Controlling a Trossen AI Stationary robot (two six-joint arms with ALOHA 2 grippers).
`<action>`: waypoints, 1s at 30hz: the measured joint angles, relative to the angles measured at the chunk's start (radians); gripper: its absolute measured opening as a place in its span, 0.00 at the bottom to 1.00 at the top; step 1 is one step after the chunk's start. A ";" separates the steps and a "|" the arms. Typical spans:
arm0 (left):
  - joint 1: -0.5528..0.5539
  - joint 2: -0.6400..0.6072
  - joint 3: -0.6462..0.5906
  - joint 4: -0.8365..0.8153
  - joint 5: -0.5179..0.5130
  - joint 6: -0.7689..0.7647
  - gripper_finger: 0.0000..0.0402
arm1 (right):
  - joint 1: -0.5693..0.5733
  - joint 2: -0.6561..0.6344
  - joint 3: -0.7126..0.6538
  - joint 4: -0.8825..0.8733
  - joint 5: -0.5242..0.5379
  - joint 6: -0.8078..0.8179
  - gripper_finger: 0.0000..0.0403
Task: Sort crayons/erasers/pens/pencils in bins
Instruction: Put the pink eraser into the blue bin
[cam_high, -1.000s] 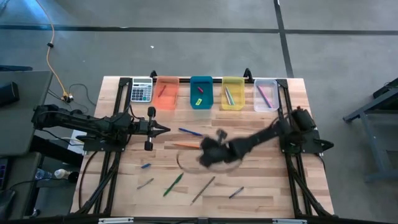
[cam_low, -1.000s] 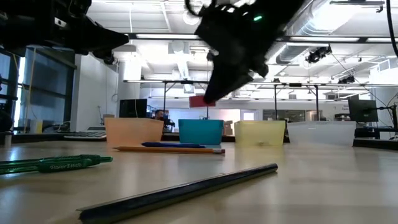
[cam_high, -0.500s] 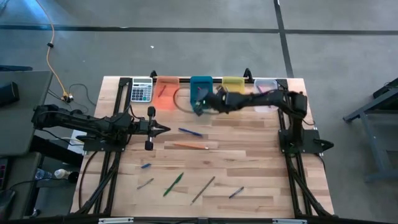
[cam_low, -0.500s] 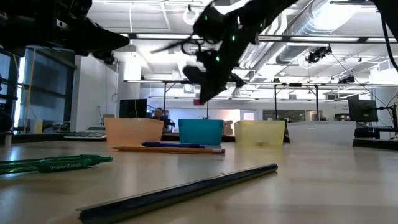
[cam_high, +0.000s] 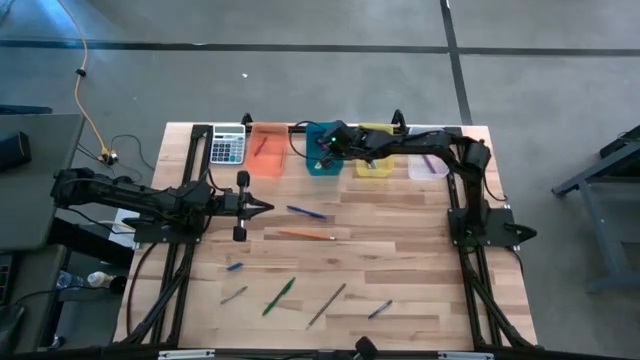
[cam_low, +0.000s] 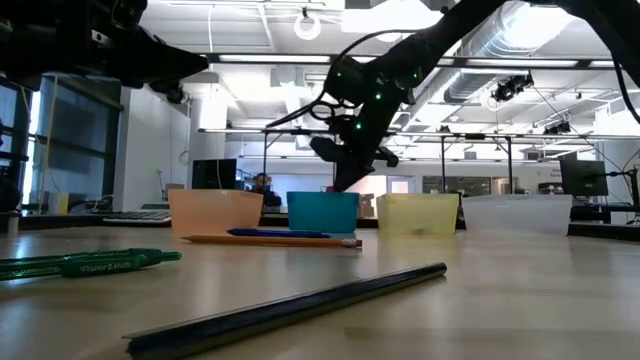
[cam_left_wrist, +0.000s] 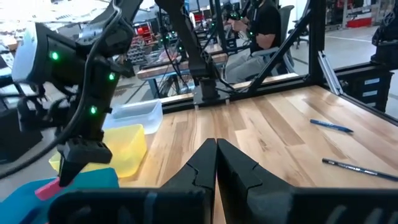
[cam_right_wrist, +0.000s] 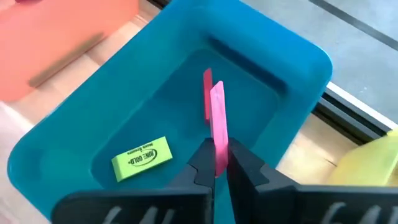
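Right tool over teal bin, clamped on pink eraser, held slanted above bin floor. Yellow-green eraser lies inside. Left tool pinched together, empty, parked over counter.

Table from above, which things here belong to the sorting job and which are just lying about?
Part of the job: the four bins; the pink eraser in the right pincer over the teal bin; the yellow-green eraser in that bin; the loose pens and pencils on the table.

Just lying about: the calculator; the left pincer, shut and waiting.
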 joint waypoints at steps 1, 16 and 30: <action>0.000 0.000 0.000 0.001 0.000 0.005 0.01 | 0.000 0.006 0.000 0.010 -0.008 0.000 0.01; 0.000 0.000 0.000 -0.004 0.004 0.003 0.01 | 0.009 0.032 -0.001 0.003 -0.025 -0.025 0.04; 0.000 0.000 0.000 -0.004 0.004 0.002 0.01 | 0.008 0.018 -0.001 -0.008 -0.025 -0.044 0.17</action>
